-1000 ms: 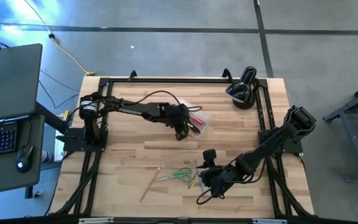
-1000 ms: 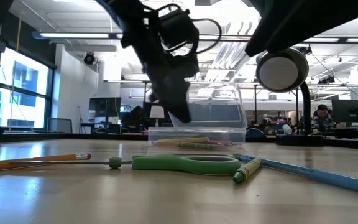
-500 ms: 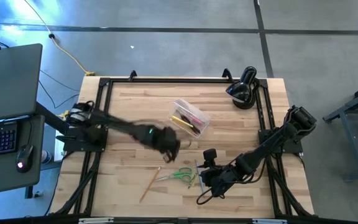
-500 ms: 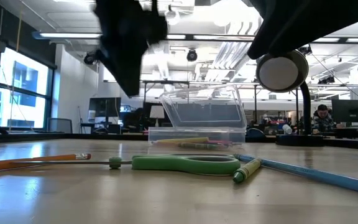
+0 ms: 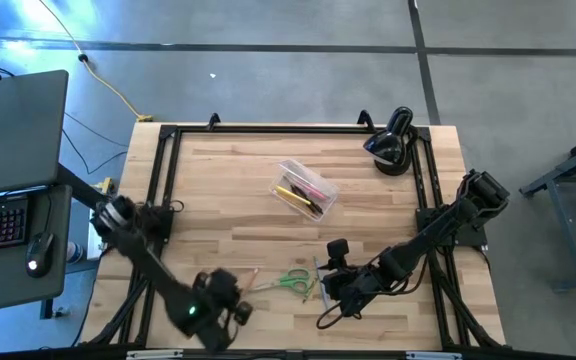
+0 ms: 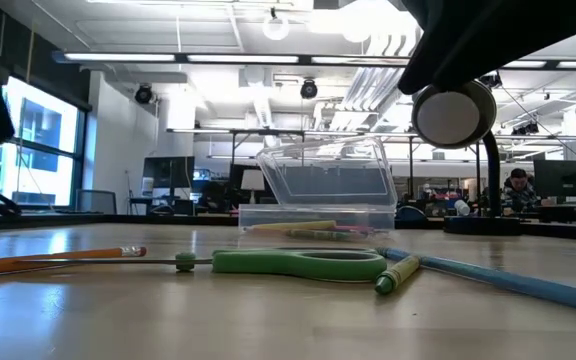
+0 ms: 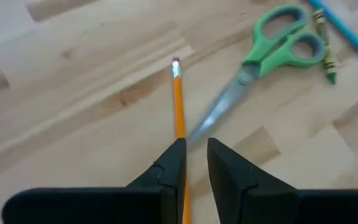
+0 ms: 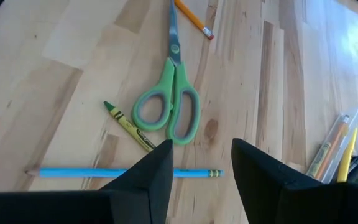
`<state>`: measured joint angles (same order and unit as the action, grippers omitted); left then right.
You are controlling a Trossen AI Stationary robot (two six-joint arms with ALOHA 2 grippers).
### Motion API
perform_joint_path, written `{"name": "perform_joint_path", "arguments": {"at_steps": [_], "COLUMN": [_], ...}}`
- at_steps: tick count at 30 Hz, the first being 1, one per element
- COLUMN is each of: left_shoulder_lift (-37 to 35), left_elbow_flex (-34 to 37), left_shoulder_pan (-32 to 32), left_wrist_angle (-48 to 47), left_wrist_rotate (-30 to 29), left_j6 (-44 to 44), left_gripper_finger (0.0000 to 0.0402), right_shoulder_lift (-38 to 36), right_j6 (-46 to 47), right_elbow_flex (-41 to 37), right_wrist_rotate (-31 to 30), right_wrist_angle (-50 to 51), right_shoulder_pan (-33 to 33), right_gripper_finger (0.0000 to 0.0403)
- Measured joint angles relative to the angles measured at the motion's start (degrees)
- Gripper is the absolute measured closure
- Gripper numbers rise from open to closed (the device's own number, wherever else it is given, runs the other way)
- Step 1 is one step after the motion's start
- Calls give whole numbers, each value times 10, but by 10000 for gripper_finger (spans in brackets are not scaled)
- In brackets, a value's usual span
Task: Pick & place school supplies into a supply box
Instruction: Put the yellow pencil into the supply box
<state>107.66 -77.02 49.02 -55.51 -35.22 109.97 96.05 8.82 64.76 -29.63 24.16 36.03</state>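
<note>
left gripper [image 7: 192,163]: near the table's front-left edge in the high view, low over the orange pencil [image 7: 178,106]. Fingers nearly closed, only a thin slit between the tips, nothing between them; the pencil runs under the gap.
right gripper [image 8: 201,163]: front-right part of the table, just right of the scissors. Fingers apart at a moderate gap, holding nothing, hovering over the blue pencil [image 8: 123,172].
supply box [image 5: 305,188]: clear, mid-table, lid standing open (low view). Pink, yellow and orange sticks lie inside, a few more I can't tell apart.
scissors [image 5: 291,281]: green handles, flat on the wood at front centre, blades pointing towards the orange pencil's eraser end.
orange pencil: on the table left of the scissors, slanted, eraser end nearest the blade tips, not touching as far as I can tell.
green crayon [image 8: 128,125]: beside the scissor handles, between them and the blue pencil.
blue pencil: flat, on the right gripper's side of the scissors.
black lamp [image 5: 391,141]: back-right corner of the table [image 5: 208,200].
</note>
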Motion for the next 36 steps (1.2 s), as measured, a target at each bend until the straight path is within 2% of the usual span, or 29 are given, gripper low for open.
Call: {"name": "perform_joint_path", "arguments": {"at_steps": [3, 7, 14, 22, 33, 36], "left_shoulder_lift": [20, 55, 106, 117, 165, 174], "left_elbow_flex": [0, 0, -1, -1, -5, -5], "left_shoulder_pan": [33, 51, 46, 46, 48, 47], "left_wrist_angle": [5, 15, 67, 37, 25, 19], "left_wrist_rotate": [-32, -15, -16, -31, -48, -72], "left_j6": [43, 54, 57, 59, 121, 124], "left_gripper_finger": [307, 307, 307, 307, 307, 307], "right_shoulder_lift": [0, 0, 0, 0, 0, 0], "right_j6": [-4, -6, -16, -17, -26, -27], "right_elbow_flex": [0, 0, 0, 0, 0, 0], "right_wrist_rotate": [0, -1, -2, 8, 9, 8], "right_wrist_angle": [0, -3, -20, -23, -27, -31], "right_shoulder_pan": [0, -2, -9, -16, -16, -16], "right_gripper_finger": [261, 261, 260, 261, 261, 260]}}
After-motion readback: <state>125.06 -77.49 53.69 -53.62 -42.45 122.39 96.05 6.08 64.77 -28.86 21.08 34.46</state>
